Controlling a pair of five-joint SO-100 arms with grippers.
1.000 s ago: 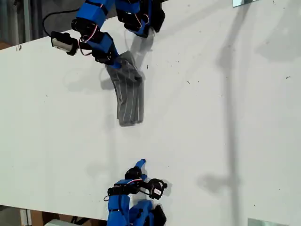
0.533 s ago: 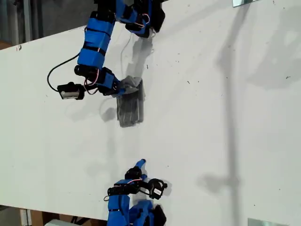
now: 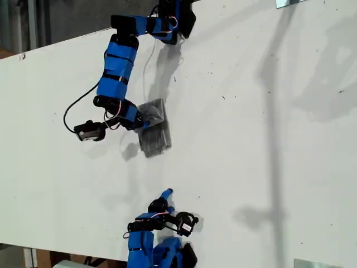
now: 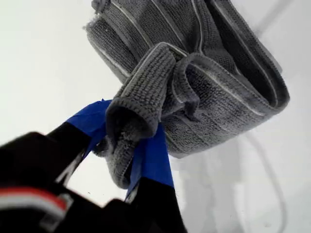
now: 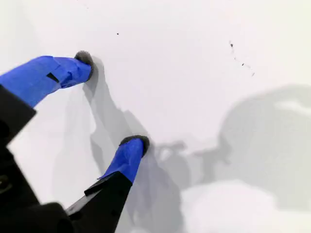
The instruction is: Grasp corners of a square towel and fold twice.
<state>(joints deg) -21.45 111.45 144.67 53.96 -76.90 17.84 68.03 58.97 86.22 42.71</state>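
The grey striped towel (image 3: 154, 133) lies folded into a small bundle on the white table, just above the middle of the exterior view. My first gripper (image 3: 144, 124) is at the bundle's left edge in that view, shut on a rounded corner (image 4: 138, 109) of the towel (image 4: 218, 92). The cloth bunches between the blue fingers (image 4: 154, 155), and the layers hang folded beyond them. My second gripper (image 3: 166, 194) rests near the bottom edge of the exterior view, well apart from the towel. It is open over bare table (image 5: 111, 100), with nothing between its fingertips (image 5: 135, 143).
A black cable (image 3: 75, 106) loops from the first arm to the left in the exterior view. The table's edge (image 3: 33, 51) runs along the upper left of that view. Metal pieces sit at its top right (image 3: 290, 3) and bottom right (image 3: 312, 263).
The first arm has swung down the exterior view with the towel's end in its gripper. The long strip has become a shorter bundle. The second arm has not moved.
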